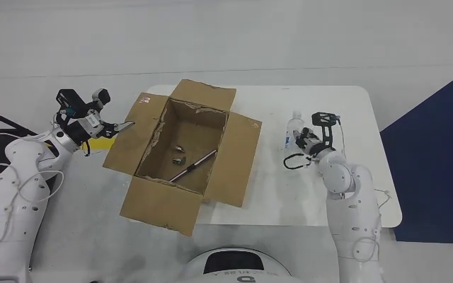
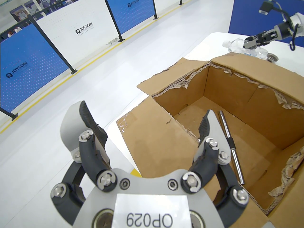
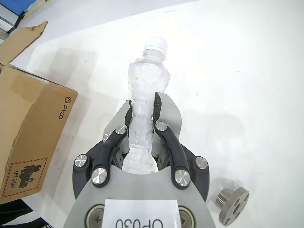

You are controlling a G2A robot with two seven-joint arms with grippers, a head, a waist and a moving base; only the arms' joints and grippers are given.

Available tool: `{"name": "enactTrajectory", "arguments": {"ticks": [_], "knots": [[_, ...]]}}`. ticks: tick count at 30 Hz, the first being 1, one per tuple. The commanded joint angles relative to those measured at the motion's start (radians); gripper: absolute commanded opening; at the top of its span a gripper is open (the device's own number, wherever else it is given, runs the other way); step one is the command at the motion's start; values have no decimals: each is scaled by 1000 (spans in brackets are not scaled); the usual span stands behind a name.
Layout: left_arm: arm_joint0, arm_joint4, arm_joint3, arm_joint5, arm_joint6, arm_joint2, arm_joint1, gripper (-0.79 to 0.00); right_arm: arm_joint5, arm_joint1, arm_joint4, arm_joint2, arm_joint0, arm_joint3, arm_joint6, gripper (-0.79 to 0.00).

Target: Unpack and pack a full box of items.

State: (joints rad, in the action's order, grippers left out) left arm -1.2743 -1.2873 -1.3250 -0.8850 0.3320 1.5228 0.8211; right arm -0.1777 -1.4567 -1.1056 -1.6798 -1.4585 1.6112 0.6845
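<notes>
An open cardboard box (image 1: 237,159) stands at the left end of the table with its flaps spread. On its floor lie a metal rod (image 1: 192,166) and two small metal parts (image 1: 180,148). My left gripper (image 1: 124,126) hovers open and empty beside the box's left flap; the left wrist view looks past its fingers (image 2: 206,124) to the box wall (image 2: 228,88) and the rod (image 2: 229,143). To the right of the box, my right gripper (image 3: 142,100) is shut on a crumpled clear plastic bottle (image 3: 148,79), cap pointing away. I cannot tell whether the bottle (image 1: 291,131) rests on the table.
A small metal flange (image 3: 232,202) lies on the white table close by the right gripper; it is also in the left wrist view (image 2: 272,58). The box's outer side (image 3: 28,110) stands beside the bottle. Bare table surface stretches right of and behind the bottle.
</notes>
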Motion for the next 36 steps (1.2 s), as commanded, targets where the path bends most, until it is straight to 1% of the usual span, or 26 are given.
{"name": "enactTrajectory", "arguments": {"ticks": [1,4,9,10,11,12,17,20,24,27,29,30,36], "knots": [[0,0,0,0,0,0,0,0,7,3,8,0,8,-13,30,-785],[0,0,0,0,0,0,0,0,18,8,17,4,20,-32,75,-785],[0,0,0,0,0,0,0,0,34,17,11,22,60,-86,190,-785],[0,0,0,0,0,0,0,0,41,18,7,25,67,-93,198,-557],[0,0,0,0,0,0,0,0,44,19,16,28,72,-99,207,-413],[0,0,0,0,0,0,0,0,47,21,20,28,75,-101,213,0],[0,0,0,0,0,0,0,0,81,29,-4,25,63,-50,219,0],[0,0,0,0,0,0,0,0,98,34,-22,25,47,18,231,0],[0,0,0,0,0,0,0,0,113,38,-43,30,-9,182,210,0],[0,0,0,0,0,0,0,0,88,39,-58,62,-64,336,177,0],[0,0,0,0,0,0,0,0,63,40,-79,100,-87,399,161,0],[0,0,0,0,0,0,0,0,50,40,-70,115,-91,411,161,0],[0,0,0,0,0,0,0,0,50,40,-70,115,-91,411,161,0]]}}
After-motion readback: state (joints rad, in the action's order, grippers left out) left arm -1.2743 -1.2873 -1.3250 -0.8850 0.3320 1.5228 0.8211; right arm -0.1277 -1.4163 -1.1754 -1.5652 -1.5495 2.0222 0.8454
